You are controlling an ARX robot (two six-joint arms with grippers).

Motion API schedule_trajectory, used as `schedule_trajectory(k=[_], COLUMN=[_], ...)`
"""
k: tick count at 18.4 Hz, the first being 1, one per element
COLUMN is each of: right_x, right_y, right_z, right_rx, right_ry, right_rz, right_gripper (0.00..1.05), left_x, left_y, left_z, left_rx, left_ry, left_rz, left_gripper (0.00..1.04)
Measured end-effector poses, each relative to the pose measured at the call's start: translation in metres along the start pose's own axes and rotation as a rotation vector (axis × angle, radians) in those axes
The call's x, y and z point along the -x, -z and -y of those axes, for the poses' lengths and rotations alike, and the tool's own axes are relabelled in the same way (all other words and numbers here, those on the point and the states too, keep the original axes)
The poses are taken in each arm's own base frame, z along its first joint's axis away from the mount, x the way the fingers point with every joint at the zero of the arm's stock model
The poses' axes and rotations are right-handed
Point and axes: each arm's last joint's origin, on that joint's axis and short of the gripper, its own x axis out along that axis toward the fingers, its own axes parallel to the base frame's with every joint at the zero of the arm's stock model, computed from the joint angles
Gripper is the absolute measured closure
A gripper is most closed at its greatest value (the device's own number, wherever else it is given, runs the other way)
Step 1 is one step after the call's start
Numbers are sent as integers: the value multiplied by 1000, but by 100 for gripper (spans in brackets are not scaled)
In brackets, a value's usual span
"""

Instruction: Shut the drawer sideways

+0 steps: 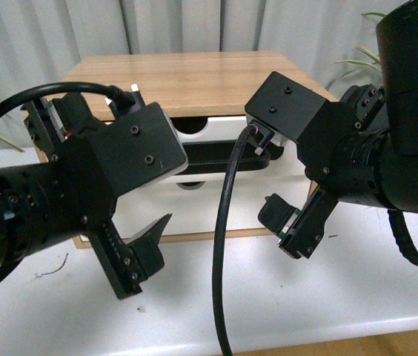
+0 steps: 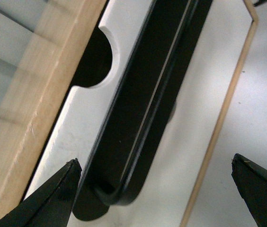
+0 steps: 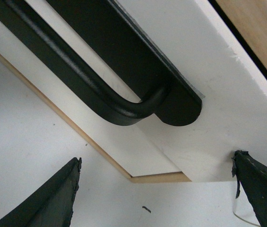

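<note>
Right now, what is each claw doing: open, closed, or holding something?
Left claw: open, empty, facing the wide white-fronted wooden drawer with long black bar handle.
Right claw: open, empty, by that handle's end.

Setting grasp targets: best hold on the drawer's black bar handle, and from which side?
Straight middle of the bar handle, head-on from the front, jaws above and below. It stands off the drawer with a gap behind; its ends curve into mounts.
</note>
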Motion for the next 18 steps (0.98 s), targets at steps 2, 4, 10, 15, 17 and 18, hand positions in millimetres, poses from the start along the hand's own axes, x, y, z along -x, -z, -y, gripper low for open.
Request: schedule_trajectory(k=[2,4,10,15,17,18], right_x=[-3,-9,-17,-9,16,32], right_y=[0,-2,-1,-3,3,6], right_z=[0,3,5,11,13,14], right_rx=[0,-7,-37,-95,-134,-160], right_ry=[4,14,15,-16,-6,9], right_rz=[13,24,23,38,34,39], right_gripper=[7,7,7,7,7,7], left_x=[-6,-11,-25,-16,9,21], left_y=[0,0,4,0,-1,-1], left_z=[-4,-9,-12,-15,-16,-16], left_rx=[-1,-4,-4,-22,-7,7], left_ry=[-9,-20,-4,-32,-56,-69], left_rz=[-3,-4,-26,-31,-19,-17], left_gripper=[7,7,7,7,7,7])
